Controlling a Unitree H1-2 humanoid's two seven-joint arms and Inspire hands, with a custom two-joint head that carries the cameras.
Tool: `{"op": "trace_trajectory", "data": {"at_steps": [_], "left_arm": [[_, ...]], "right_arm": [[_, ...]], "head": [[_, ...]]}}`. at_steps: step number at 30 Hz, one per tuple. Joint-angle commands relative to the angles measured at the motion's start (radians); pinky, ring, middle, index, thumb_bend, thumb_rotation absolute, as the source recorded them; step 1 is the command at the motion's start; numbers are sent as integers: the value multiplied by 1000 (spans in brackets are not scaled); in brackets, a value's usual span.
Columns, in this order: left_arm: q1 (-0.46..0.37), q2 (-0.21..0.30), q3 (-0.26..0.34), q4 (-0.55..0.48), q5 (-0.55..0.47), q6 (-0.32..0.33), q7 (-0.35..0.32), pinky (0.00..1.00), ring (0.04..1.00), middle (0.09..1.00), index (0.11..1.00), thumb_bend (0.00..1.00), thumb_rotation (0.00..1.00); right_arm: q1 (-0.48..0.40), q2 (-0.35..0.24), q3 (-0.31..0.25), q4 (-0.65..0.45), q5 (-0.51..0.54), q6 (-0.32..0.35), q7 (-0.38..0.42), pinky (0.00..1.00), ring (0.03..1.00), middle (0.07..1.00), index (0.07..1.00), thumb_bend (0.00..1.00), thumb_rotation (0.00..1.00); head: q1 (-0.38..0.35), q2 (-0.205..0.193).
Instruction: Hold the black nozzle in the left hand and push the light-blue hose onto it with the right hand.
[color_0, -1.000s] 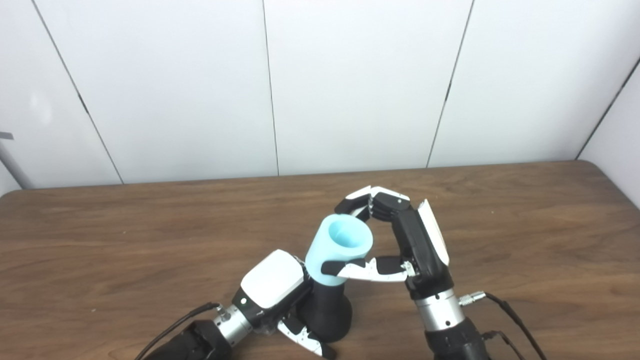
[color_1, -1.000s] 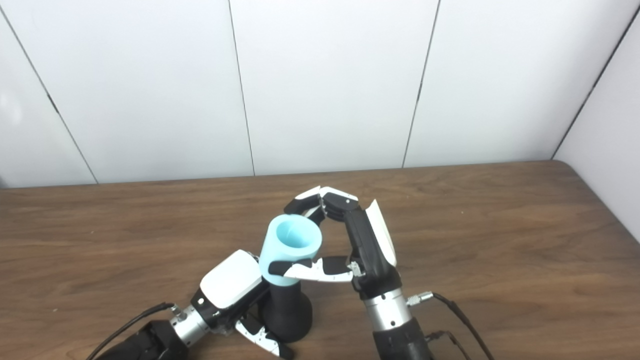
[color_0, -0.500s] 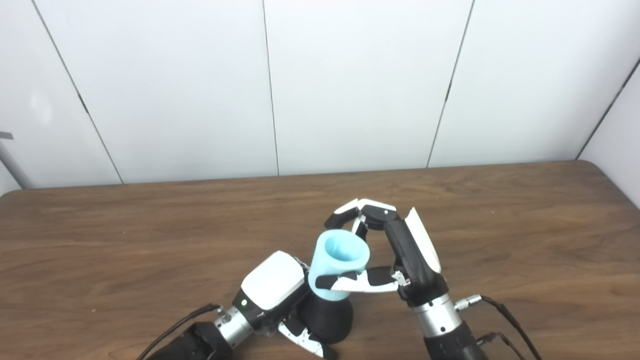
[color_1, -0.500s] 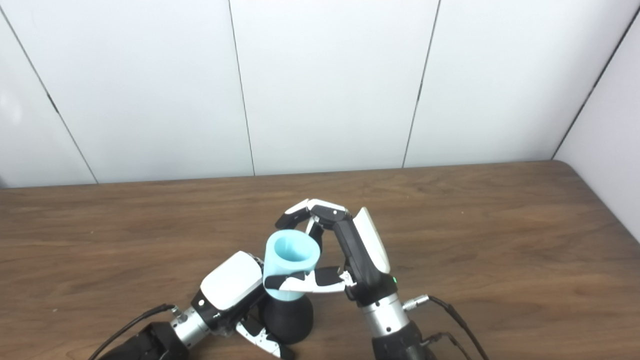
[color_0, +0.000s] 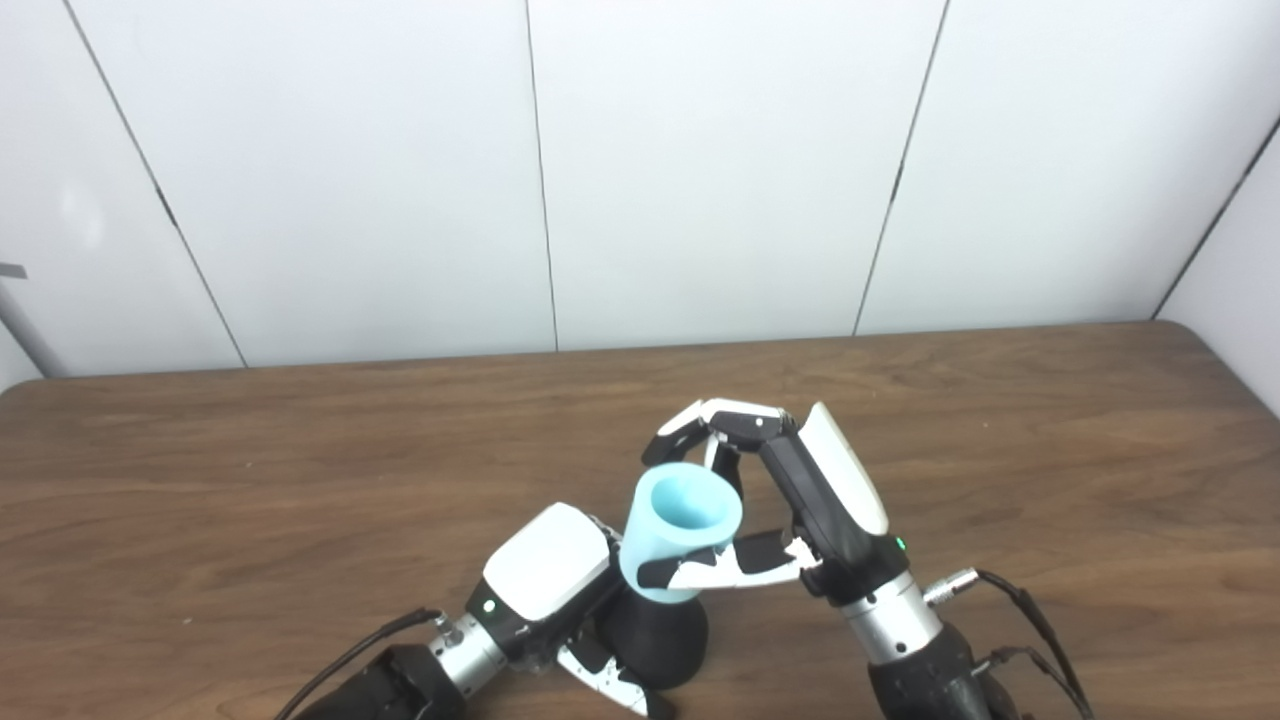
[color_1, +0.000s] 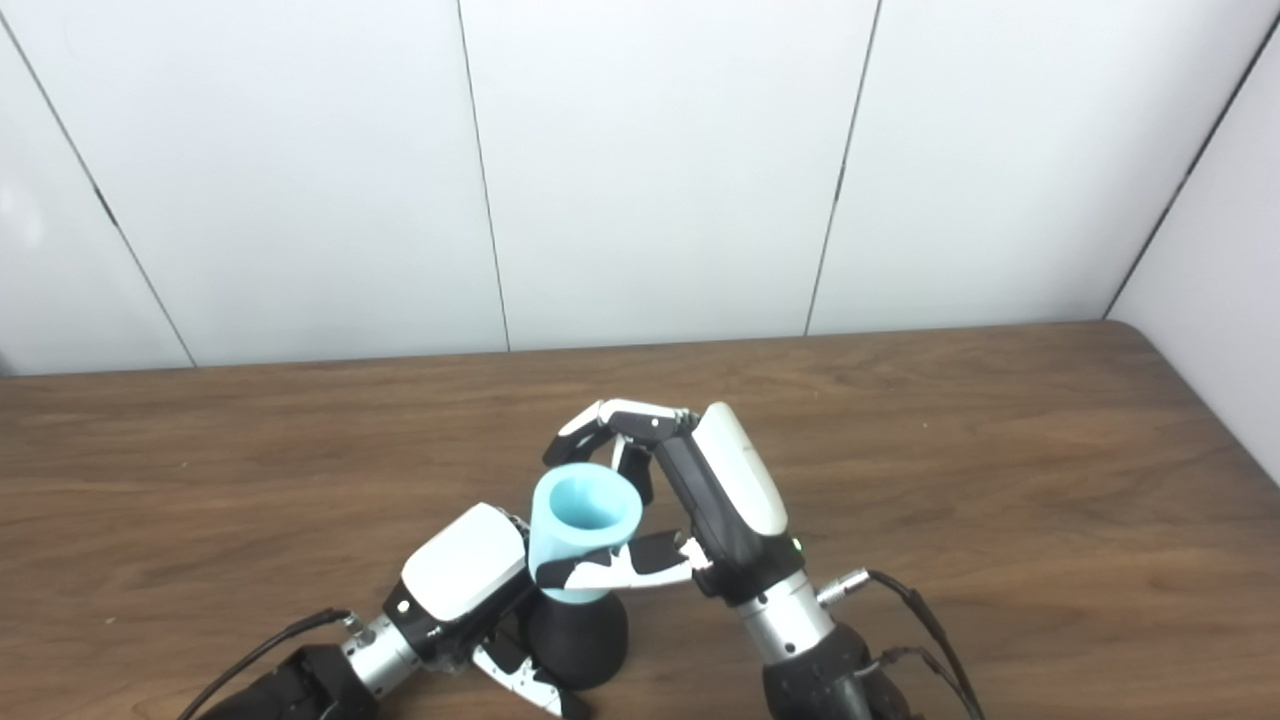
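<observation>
the left hand (color_0: 545, 575) gripped the black nozzle (color_0: 650, 640), standing on the desk (color_0: 200, 500). the right hand (color_0: 800, 500) clasped the light-blue hose (color_0: 680, 535), seated upright on the nozzle's top.

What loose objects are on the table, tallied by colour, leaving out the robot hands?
Light blue: 1, the hose
Black: 1, the nozzle
Total: 2, joined and gripped by the left robot hand and right robot hand
</observation>
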Motion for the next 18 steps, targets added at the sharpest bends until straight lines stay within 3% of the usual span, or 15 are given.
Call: {"op": "trace_trajectory", "data": {"at_steps": [1,3,7,8,11,14,15,18], "left_arm": [[107,13,-75,49,73,-6,-133,245,264,392,502,515,0],[109,13,-73,51,65,-8,-136,240,255,389,500,515,0],[110,14,-74,42,67,-1,-153,279,299,403,510,515,0],[110,14,-74,40,71,1,-153,295,316,410,512,515,0],[110,13,-74,48,74,-3,-138,262,279,395,508,514,0],[109,14,-75,50,77,-7,-134,245,261,391,506,515,0],[109,15,-76,47,77,-5,-140,238,257,389,504,515,0],[110,19,-76,34,72,8,-169,314,334,421,511,516,0]], "right_arm": [[-19,-13,5,-6,-47,-66,-32,83,137,444,507,523,0],[-15,-18,14,-1,-81,-82,-38,81,133,466,487,527,0],[-14,-25,24,8,-115,-105,-51,97,163,411,525,518,0],[-15,-25,24,9,-119,-109,-54,98,162,441,504,523,0],[-16,-25,26,9,-133,-109,-58,98,162,469,483,527,0],[-14,-23,26,6,-142,-105,-58,99,167,416,522,519,0],[-13,-22,26,5,-143,-103,-58,100,163,449,498,524,0],[-9,-19,27,2,-148,-97,-58,95,152,469,483,527,0]], "head": [[-1,1],[-2,3],[0,5],[-1,5],[-1,5],[-1,5],[-1,5],[-3,5]]}}
